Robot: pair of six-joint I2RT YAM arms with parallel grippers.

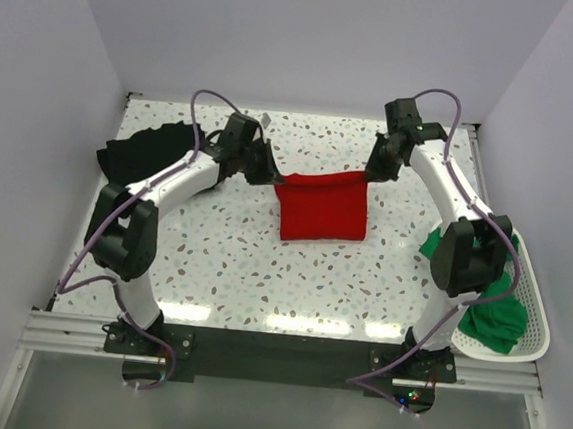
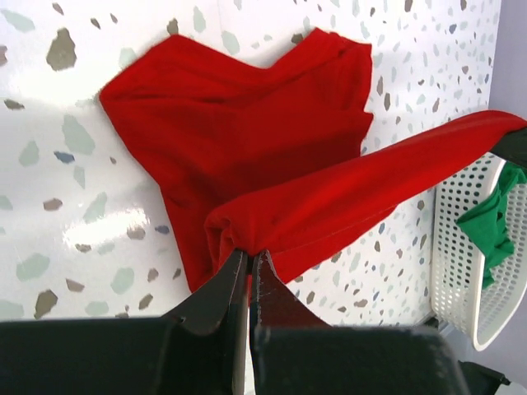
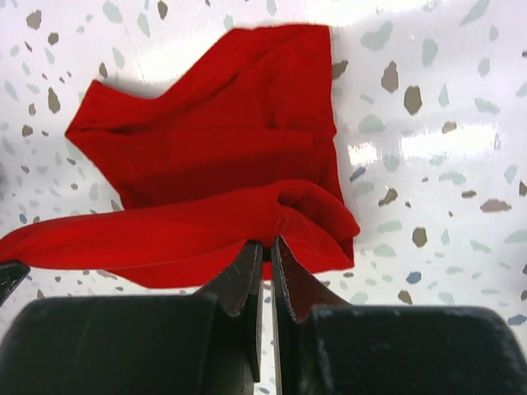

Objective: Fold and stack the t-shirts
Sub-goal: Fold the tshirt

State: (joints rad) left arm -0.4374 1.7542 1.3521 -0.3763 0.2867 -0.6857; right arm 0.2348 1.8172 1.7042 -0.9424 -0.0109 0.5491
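Bright red cloth t-shirt (image 1: 324, 213) is hanging by its far edge between two robot grippers over the middle of the white speckled tabletop (image 1: 222, 259).

Left gripper (image 1: 269, 176) is pinching the shirt's left upper corner, its black fingers pressed almost together on a bunched fold of cloth. Right gripper (image 1: 373, 174) is doing likewise at the right corner, its jaws squeezed tight on the fabric. The edge between them is stretching taut and lifted, while the rest of the shirt is lying on the table on the side nearer the arms' bases. A white perforated plastic basket (image 1: 536, 327) is sitting at the table's right edge, holding a crumpled green t-shirt (image 1: 496, 318) that is spilling over its left rim. A black t-shirt (image 1: 143, 152) is lying heaped at the table's far left corner.
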